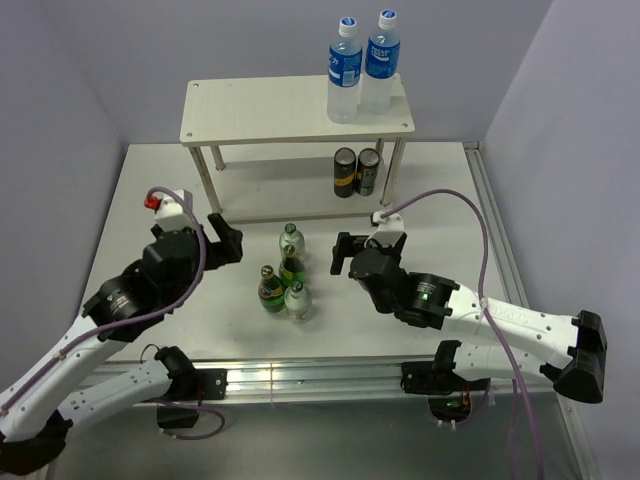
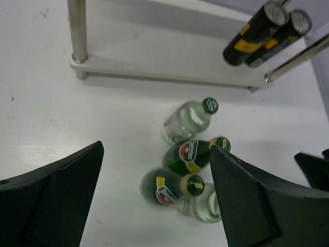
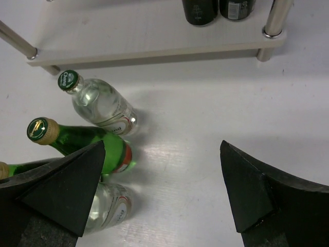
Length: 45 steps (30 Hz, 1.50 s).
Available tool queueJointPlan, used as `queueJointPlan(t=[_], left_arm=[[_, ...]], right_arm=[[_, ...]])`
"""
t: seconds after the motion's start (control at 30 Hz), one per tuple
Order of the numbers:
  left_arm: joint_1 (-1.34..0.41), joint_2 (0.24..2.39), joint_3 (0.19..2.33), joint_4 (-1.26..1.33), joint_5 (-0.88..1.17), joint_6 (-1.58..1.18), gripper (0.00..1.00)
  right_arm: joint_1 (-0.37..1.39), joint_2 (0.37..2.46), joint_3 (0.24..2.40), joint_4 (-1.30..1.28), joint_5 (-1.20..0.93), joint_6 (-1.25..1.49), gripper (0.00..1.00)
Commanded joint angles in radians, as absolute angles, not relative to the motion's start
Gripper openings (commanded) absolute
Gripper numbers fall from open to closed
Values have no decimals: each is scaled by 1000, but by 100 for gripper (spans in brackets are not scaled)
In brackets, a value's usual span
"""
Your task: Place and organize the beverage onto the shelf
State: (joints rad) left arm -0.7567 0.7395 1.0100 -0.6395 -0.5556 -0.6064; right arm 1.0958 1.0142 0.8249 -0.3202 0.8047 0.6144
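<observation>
top view: the shelf (image 1: 260, 112) sits at the far side of the surface (image 1: 440, 210). the two blue-label bottles (image 1: 344, 75) already stand on the right end of its top board, with two dark cans (image 1: 356, 172) on the lower board under them. the other four are bunched mid-surface between the arms: two green glass bottles (image 1: 291, 270) and two small clear bottles (image 1: 291, 241), touching or nearly so. left pincer (image 1: 228, 240) and right pincer (image 1: 342, 255) flank the bunch, both spread wide with nothing in them.

left wrist: fingers (image 2: 56, 200) wide apart, the whole bunch sitting beyond their tips. way too many bottles for one grab imo.

right wrist: also wide and empty, bunch off to its left. the far clear one (image 3: 100, 105) looks the most exposed, so i'd take that first. close around its body rather than the cap, and keep the inner finger from bumping the green neighbour. then stand it on the top board, left of the blue pair.
</observation>
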Motion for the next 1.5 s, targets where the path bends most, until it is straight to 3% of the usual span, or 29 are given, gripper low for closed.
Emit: queueJointPlan(t=[0.0,0.23,0.33,0.77,1.03,1.47], left_arm=[[-937,784,1019,-817,-791,-800,91],[-1353,966,1117,-1244,-1080,-1329,95],[-1433,973,1082,-1203,-1065,-1365,95],[-1453,808,519,-593,-1066,-1289,97],[-1444,857,456,-299,-1069,-1048,99],[-1266,1086,393,78,-1009,-853,99]], right_arm=[[1104,956,807,-342,867,680,100],[1106,891,749,-356,887,703,100],[1104,858,729,-364,888,706,100],[1104,747,670,-405,894,721,100],[1106,762,652,-388,896,729,100],[1106,733,638,-406,897,723,100]])
